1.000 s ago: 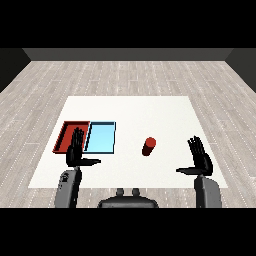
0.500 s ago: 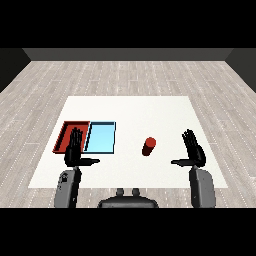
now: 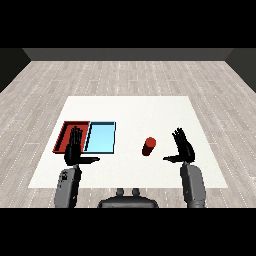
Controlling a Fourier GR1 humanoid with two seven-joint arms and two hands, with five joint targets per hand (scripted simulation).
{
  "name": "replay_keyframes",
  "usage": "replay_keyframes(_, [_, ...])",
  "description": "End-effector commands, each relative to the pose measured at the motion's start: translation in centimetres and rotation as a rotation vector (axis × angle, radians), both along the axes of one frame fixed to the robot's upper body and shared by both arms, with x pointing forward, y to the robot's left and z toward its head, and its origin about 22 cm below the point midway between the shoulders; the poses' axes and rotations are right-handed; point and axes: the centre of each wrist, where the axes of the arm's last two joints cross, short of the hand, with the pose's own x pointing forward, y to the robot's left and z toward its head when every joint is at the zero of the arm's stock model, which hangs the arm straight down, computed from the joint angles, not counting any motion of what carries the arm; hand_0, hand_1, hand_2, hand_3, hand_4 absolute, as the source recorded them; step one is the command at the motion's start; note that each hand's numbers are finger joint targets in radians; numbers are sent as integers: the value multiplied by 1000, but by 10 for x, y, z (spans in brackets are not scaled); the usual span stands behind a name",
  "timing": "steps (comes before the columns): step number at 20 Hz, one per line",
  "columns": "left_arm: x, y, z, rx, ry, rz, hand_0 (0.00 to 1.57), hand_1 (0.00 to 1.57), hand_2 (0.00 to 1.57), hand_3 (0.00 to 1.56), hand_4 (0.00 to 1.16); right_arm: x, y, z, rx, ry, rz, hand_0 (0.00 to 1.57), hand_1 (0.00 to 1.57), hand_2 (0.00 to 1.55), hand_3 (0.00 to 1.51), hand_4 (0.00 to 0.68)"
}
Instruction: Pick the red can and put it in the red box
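Observation:
A small red can [image 3: 148, 146] stands upright on the white table, right of the middle. My right hand [image 3: 184, 148] is open to the right of the can with a gap between them, fingers straight up and thumb pointing toward the can. The red tray [image 3: 66, 132] lies at the left, touching the light blue tray [image 3: 101, 137] on its right side. Open as well, my left hand [image 3: 75, 148] is raised over the near edge of the red tray and covers part of it.
The white table [image 3: 130, 110] reaches well behind the trays and the can. Grey plank floor surrounds it on all sides.
My right hand has moved left toward the red can, closing the gap. The left hand, the can and both trays have stayed put.

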Motion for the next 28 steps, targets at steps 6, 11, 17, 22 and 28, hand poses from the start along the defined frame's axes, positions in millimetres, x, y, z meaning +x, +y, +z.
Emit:
replay_keyframes(6, [-3, 1, 11, 0, 2, 12, 0, 0, 0, 0, 0, 6, 51, -19, 36, 39, 26, 0, 0, 0, 0, 0])
replay_keyframes(11, [-2, 3, 5, 4, -1, 4, 0, 0, 0, 0, 0, 13, 46, -47, 68, 63, 16, 0, 0, 0, 0, 0])
replay_keyframes(17, [-2, -27, 2, -31, 0, -21, 0, 0, 0, 0, 0, -13, 54, -37, 112, 79, 17, 0, 0, 0, 0, 0])
replay_keyframes(22, [-19, -9, 14, -4, 5, -22, 0, 0, 0, 0, 0, 7, 79, -38, 117, 84, 50, 0, 0, 0, 0, 0])
replay_keyframes(28, [-11, -3, 6, -24, -27, -31, 0, 0, 0, 0, 0, 18, 83, -40, 123, 99, 63, 0, 0, 0, 0, 0])
